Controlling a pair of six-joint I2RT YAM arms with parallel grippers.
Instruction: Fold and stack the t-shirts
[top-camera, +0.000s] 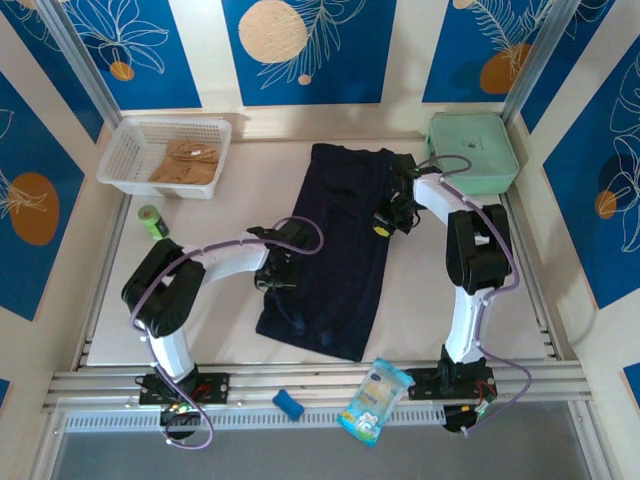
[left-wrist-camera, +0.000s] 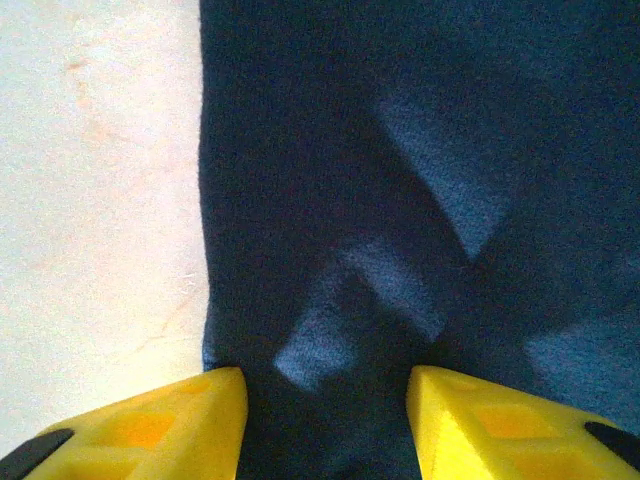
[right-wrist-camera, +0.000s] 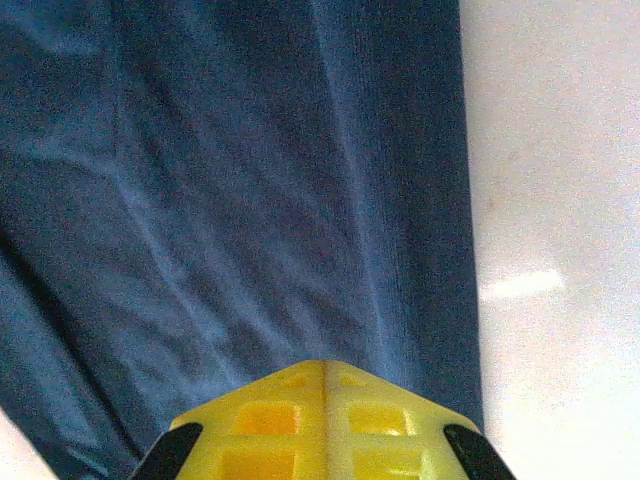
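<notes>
The dark navy t-shirt lies on the table as a long strip, folded lengthwise. My left gripper is at the strip's left edge, low over the cloth. It is open, and navy cloth spans the gap between its yellow fingers. My right gripper is at the shirt's right edge. It is shut, and creases in the navy cloth run toward its tips. The tan t-shirt lies crumpled in a white basket at the back left.
A mint-green plastic box sits at the back right, just beyond the right arm. A green cylinder stands left of the shirt. On the front rail are a small blue object and a pale packet.
</notes>
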